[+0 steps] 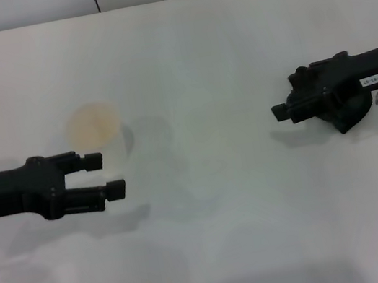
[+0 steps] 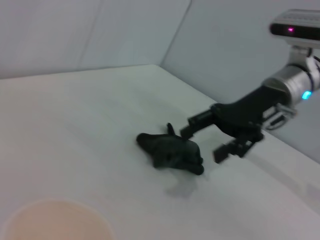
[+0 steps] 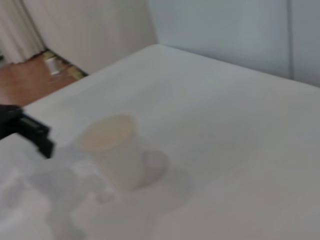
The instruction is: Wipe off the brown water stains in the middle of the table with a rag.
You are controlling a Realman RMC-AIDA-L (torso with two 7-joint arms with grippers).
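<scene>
The dark green-black rag (image 2: 172, 152) shows in the left wrist view and, partly hidden, in the head view, bunched on the white table (image 1: 216, 254) with a faint shadow below it. My right gripper (image 2: 205, 138) is open, its fingertips right beside the rag; I cannot tell if they touch. In the head view my right gripper (image 1: 280, 111) is at the right of the table and the rag shows partly beneath it. My left gripper (image 1: 105, 175) is open and empty at the left, just in front of the cup. The brown stain shows in no view.
A translucent white plastic cup (image 1: 96, 125) with a pale tan tint inside stands upright on the left half of the table; it also shows in the right wrist view (image 3: 112, 150) and in the left wrist view (image 2: 55, 222). Walls border the table's far edge.
</scene>
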